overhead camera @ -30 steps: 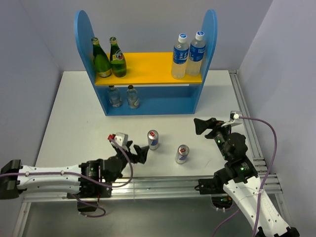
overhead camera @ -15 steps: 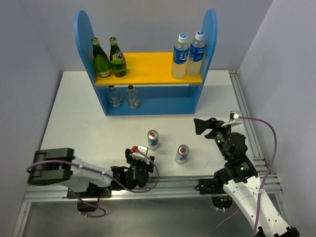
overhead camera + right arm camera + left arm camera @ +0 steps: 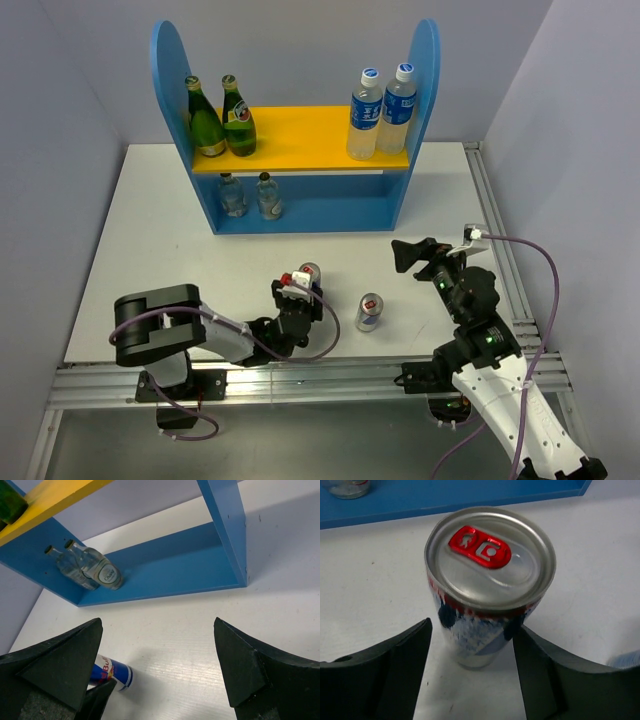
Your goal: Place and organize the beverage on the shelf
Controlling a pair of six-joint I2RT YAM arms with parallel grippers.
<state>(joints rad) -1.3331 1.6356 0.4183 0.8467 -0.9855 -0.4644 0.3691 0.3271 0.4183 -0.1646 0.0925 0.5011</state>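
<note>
A silver-blue-red can (image 3: 311, 271) (image 3: 487, 580) stands upright on the white table. My left gripper (image 3: 301, 292) (image 3: 472, 627) straddles it low down, open. Its right finger (image 3: 545, 670) is right against the can and the left finger (image 3: 395, 665) is a little apart. A second can (image 3: 370, 311) stands to the right. My right gripper (image 3: 412, 256) (image 3: 157, 625) hangs wide open and empty above the table right of it; one can (image 3: 112, 674) shows by its left finger. The blue shelf (image 3: 300, 212) holds two green bottles (image 3: 222, 118) on the yellow board and two short clear bottles (image 3: 250, 195) (image 3: 95, 570) below.
Two taller clear bottles with blue caps (image 3: 382, 112) stand at the right end of the yellow board (image 3: 300, 135). The shelf's tall side panels (image 3: 168, 80) rise at both ends. A metal rail (image 3: 500, 230) runs along the table's right edge.
My left arm folded back and swung its gripper right, up to the left can, and its jaws narrowed around it. The right arm and both cans have stayed put.
</note>
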